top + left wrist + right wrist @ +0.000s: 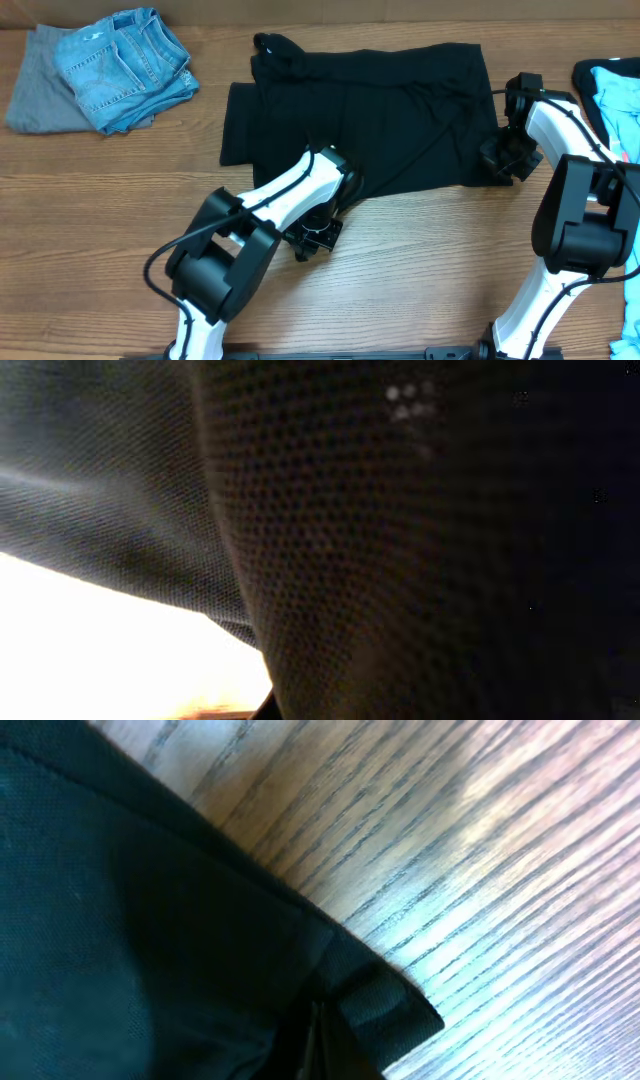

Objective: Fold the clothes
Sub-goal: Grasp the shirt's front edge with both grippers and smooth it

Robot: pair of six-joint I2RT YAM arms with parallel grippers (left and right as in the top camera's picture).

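Note:
A black garment (370, 110) lies spread flat across the far middle of the table. My left gripper (318, 236) is at its near edge. In the left wrist view black mesh cloth (400, 560) fills the frame right down to the jaws and hides the fingers, so the gripper looks shut on it. My right gripper (500, 158) is at the garment's near right corner. In the right wrist view the hemmed corner (375, 1005) runs into the closed jaws (318, 1055), just above the wood.
Folded blue jeans (125, 62) lie on a grey garment (38, 95) at the far left. A light blue cloth (615, 95) lies at the right edge, behind the right arm. The wooden table (100, 230) is bare in front.

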